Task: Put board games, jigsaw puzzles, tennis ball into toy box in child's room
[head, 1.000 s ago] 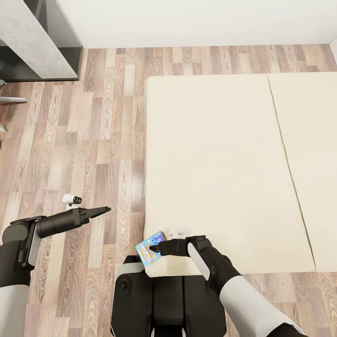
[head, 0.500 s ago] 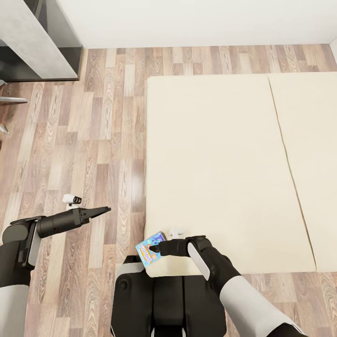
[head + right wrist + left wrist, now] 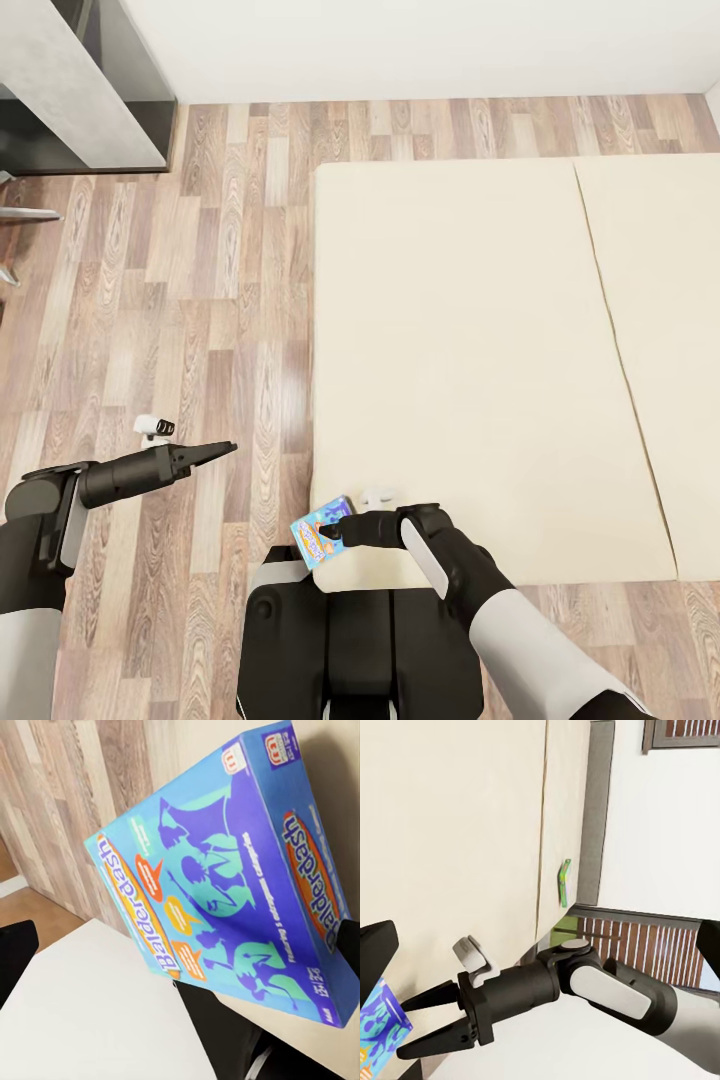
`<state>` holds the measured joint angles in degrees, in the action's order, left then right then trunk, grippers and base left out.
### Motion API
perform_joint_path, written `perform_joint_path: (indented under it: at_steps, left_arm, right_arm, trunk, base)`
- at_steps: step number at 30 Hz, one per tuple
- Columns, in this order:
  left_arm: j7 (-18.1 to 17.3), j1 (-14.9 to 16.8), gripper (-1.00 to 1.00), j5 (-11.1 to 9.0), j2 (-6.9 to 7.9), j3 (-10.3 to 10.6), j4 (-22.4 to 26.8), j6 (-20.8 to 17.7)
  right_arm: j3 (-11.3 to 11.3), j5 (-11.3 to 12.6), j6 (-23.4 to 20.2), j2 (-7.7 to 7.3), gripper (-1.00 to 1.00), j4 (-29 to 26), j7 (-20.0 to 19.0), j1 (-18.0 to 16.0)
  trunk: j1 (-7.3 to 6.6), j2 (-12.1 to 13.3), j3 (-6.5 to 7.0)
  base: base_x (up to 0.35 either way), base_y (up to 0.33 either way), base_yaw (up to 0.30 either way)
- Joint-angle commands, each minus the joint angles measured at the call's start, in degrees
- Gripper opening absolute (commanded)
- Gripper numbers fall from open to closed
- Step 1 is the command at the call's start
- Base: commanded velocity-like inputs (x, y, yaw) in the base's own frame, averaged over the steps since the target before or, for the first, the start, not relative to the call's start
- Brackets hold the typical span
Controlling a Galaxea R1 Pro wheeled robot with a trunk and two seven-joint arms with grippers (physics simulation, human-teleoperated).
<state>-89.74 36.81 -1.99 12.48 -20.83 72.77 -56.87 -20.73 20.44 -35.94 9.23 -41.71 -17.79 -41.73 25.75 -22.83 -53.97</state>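
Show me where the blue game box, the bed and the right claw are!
blue game box [image 3: 225, 892], right wrist view, middle of its printed lid.
bed [image 3: 450, 330], head view, bare beige mattress.
right claw [image 3: 335, 529], head view, between its fingertips at the box.

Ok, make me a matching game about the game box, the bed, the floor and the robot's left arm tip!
Things:
1. board game
2. bed
3. floor
4. left end effector

Clues:
A. plain beige
B. black, hanging over the floor beside the bed
C. blue, at the bed's near corner
D. brown wood planks

Pairs: 1-C, 2-A, 3-D, 4-B
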Motion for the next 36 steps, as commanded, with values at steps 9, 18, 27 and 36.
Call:
perform_joint_path:
  at_steps: [9,18,27,36]
  left_arm:
    - [-0.26,0.01,1.0,0.09,0.0,0.0,0.01,-0.61]
    - [-0.26,0.01,1.0,0.11,0.0,0.0,0.01,-0.61]
    - [-0.26,0.01,1.0,0.14,0.0,0.0,0.01,-0.55]
    - [-0.26,0.01,1.0,0.15,0.0,-0.02,0.01,-0.58]
  right_arm:
    - [-0.08,-0.2,0.17,-0.01,1.0,-0.04,0.01,-0.02]
    - [-0.1,-0.31,0.26,-0.01,1.0,-0.04,-0.01,-0.02]
    - [-0.1,-0.38,-0.02,-0.26,1.0,-0.61,0.09,-0.02]
    - [-0.11,-0.37,-0.52,-0.2,1.0,-0.83,0.13,-0.02]
  trunk:
    - [0.03,-0.09,-0.06]
    - [0.03,-0.09,-0.06]
    - [0.03,-0.09,-0.06]
    - [0.03,-0.09,-0.06]
  base:
    - [0.0,0.0,0.0]
    - [0.0,0.0,0.0]
    - [0.0,0.0,0.0]
    - [0.0,0.0,0.0]
